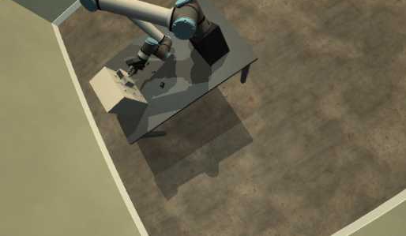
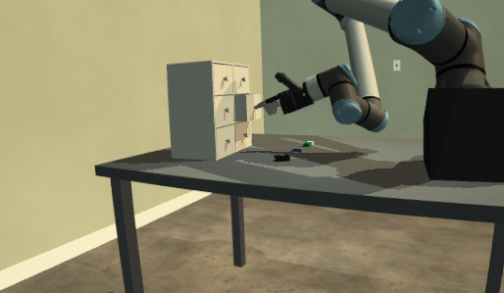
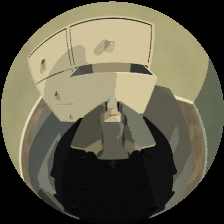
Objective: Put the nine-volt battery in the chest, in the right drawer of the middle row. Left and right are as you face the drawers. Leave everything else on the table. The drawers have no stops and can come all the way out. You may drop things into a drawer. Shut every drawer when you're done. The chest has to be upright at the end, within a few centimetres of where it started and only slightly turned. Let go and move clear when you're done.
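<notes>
The cream chest (image 1: pixel 112 94) (image 2: pixel 188 110) stands upright at the left end of the table. Its middle-row right drawer (image 2: pixel 243 107) (image 1: pixel 119 74) (image 3: pixel 95 87) is pulled partly out. My gripper (image 2: pixel 262 105) (image 1: pixel 130 72) (image 3: pixel 112 102) is at that drawer's front and shut on its handle. A small black block, seemingly the nine-volt battery (image 1: pixel 162 84) (image 2: pixel 280 158), lies on the table in front of the chest, apart from the gripper.
A small blue thing (image 2: pixel 296 150) (image 1: pixel 153 72) and a green thing (image 2: pixel 307 144) lie on the table (image 2: pixel 294 183) (image 1: pixel 233 57) beyond the battery. The arm's black pedestal (image 2: pixel 463 134) (image 1: pixel 211 41) stands at the right end. A wall runs close behind the chest.
</notes>
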You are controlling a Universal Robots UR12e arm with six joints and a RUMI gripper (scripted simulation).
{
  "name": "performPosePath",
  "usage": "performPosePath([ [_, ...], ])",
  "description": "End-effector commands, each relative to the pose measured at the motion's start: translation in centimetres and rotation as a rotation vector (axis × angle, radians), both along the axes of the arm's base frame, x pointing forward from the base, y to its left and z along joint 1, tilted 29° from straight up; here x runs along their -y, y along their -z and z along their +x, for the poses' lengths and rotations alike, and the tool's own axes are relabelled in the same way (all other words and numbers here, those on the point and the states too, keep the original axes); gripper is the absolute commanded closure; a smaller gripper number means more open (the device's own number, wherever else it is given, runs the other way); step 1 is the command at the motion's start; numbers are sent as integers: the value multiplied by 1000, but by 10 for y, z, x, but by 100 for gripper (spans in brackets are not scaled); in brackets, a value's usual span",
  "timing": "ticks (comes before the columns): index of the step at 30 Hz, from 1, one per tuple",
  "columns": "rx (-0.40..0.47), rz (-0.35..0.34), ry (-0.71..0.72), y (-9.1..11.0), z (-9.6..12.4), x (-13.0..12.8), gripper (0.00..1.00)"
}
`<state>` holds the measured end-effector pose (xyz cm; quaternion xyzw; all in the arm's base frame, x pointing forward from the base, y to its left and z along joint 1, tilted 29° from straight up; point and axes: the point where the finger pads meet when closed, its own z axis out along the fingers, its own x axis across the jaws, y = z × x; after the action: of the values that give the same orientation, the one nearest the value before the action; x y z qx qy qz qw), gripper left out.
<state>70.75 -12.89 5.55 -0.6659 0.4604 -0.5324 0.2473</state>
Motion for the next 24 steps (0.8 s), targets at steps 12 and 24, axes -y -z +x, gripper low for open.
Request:
performPosePath([
  [12,1,0,-1,-1,-9,0,93],
  [24,1,0,-1,-1,-15,0,93],
])
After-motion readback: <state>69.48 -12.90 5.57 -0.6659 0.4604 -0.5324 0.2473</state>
